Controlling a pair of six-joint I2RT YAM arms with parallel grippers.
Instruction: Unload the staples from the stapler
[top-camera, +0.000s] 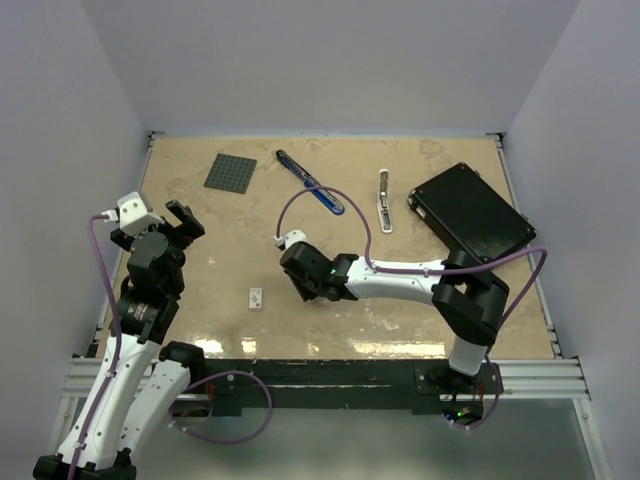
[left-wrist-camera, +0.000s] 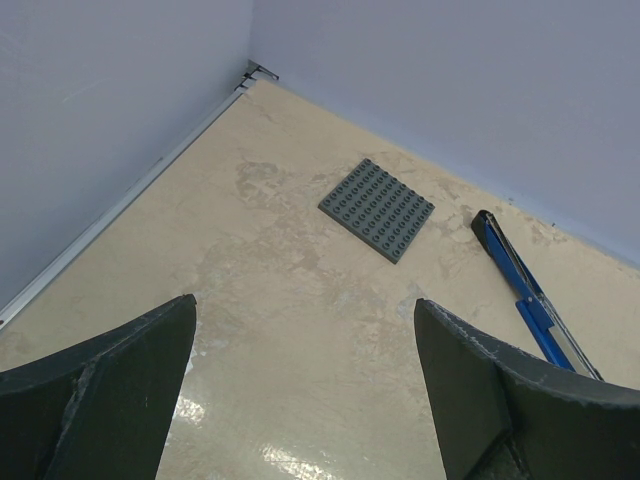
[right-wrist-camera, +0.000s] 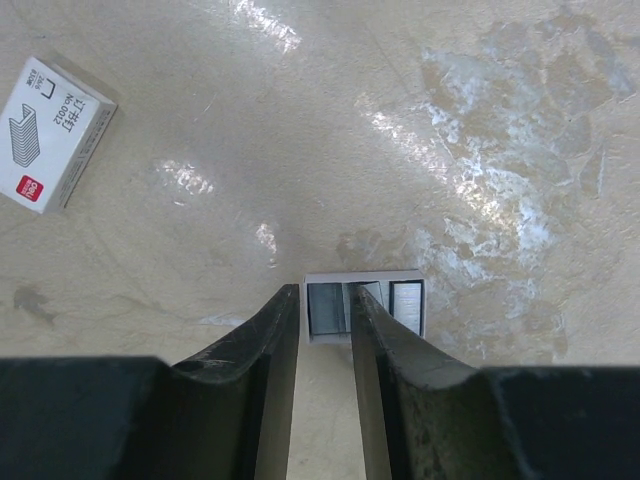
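Observation:
The blue stapler lies opened out flat at the back middle of the table; in the left wrist view its silver channel shows. My right gripper is low over the table centre, far from the stapler. In the right wrist view its jaws stand a narrow gap apart, and that gap is empty at the tips, over a small white tray holding grey strips. My left gripper is open and empty above the left side.
A grey studded baseplate lies at the back left. A white-and-silver tool and a black flat case lie at the back right. A small white staple box lies left of my right gripper.

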